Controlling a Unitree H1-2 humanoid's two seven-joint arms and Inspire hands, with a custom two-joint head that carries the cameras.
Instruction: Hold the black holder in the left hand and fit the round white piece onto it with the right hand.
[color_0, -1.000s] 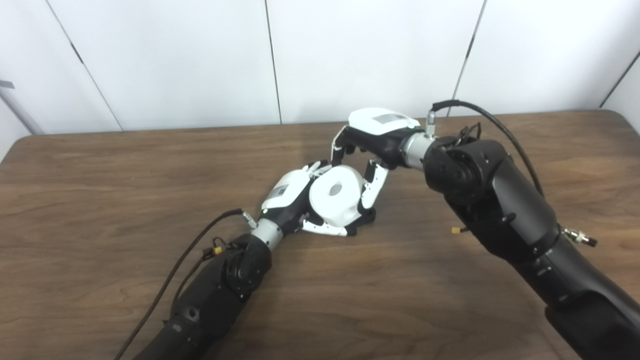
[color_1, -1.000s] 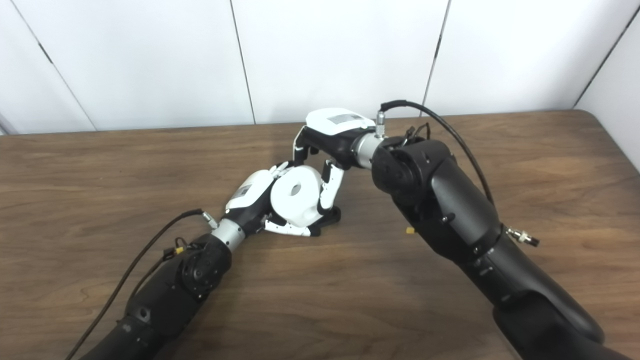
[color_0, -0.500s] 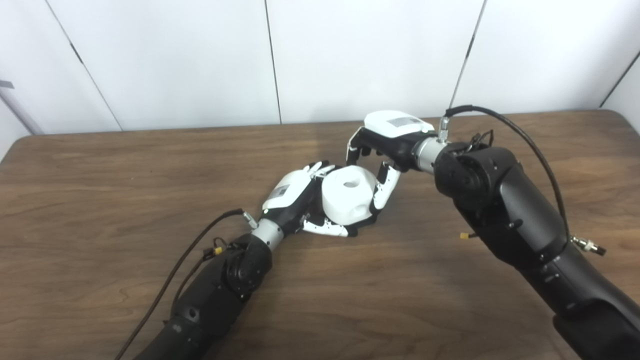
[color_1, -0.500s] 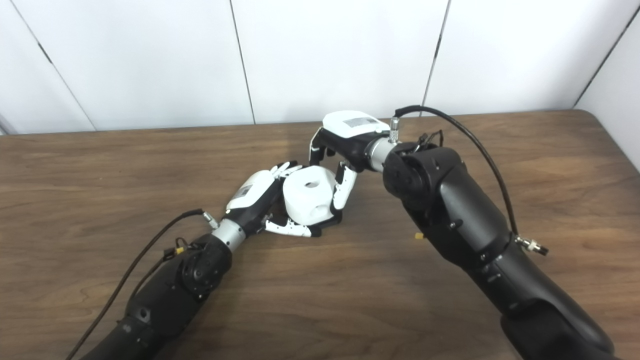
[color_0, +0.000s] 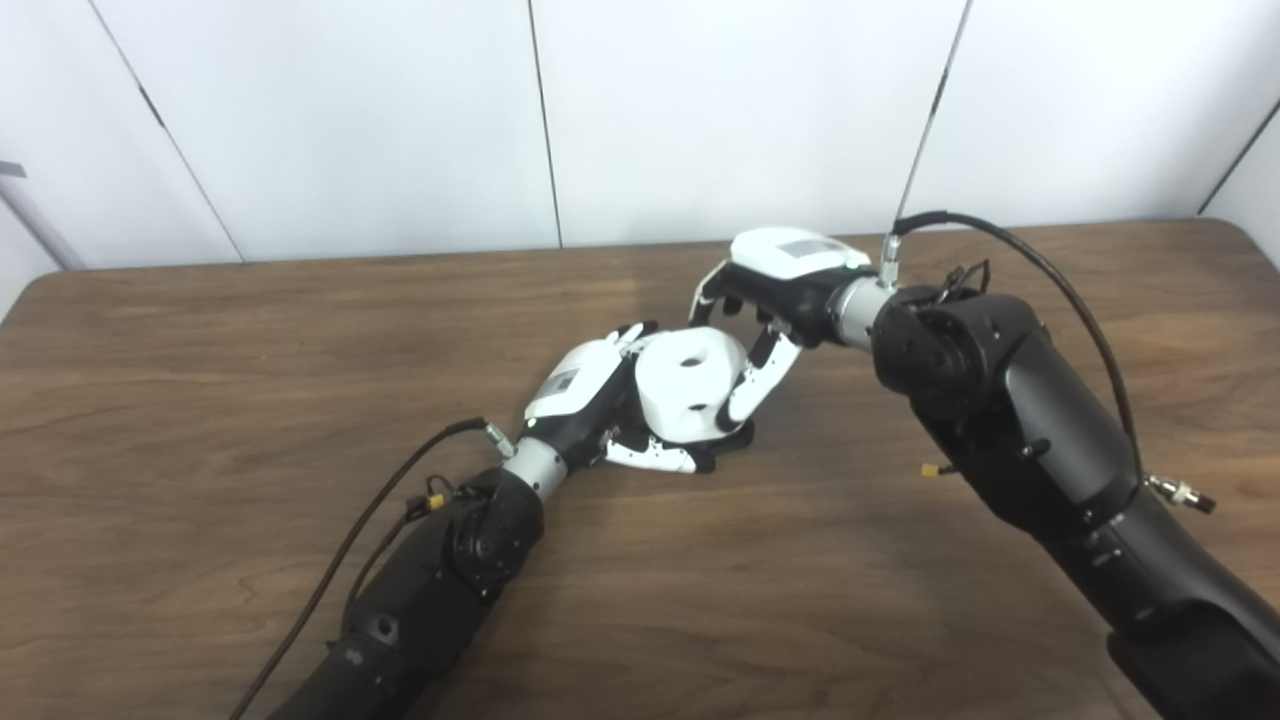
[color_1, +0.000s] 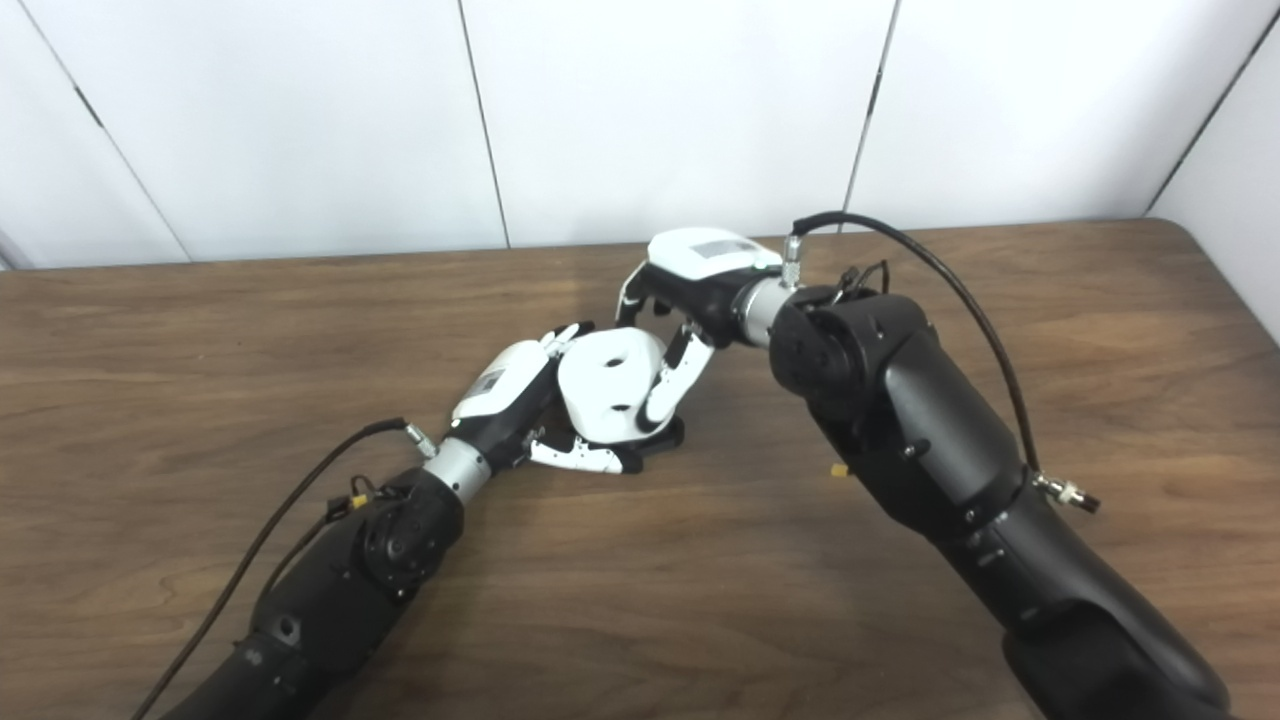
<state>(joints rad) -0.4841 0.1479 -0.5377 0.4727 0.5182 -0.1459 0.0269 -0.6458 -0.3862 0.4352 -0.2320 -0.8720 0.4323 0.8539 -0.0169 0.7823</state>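
Note:
The round white piece (color_0: 690, 385), a thick roll with a hole in its top face, sits at the table's middle, hole tilted up toward me. My right hand (color_0: 770, 290) comes over it from the far right and is shut on it, fingers behind and thumb (color_0: 752, 380) on its near right side. My left hand (color_0: 585, 395) lies low against the piece's left side, fingers curled under it around the black holder (color_0: 738, 434). Only a dark bit of the holder shows at the piece's lower right; the rest is hidden.
The brown wooden table (color_0: 250, 380) stretches wide on all sides, ending at a white panelled wall (color_0: 700, 110) behind. A black cable (color_0: 1010, 245) loops off the right wrist, and another cable (color_0: 400, 480) trails from the left wrist.
The white piece turned from hole facing me to hole facing up, and has now shifted slightly left and up. The right hand shifted right and lower. The left hand stayed put.

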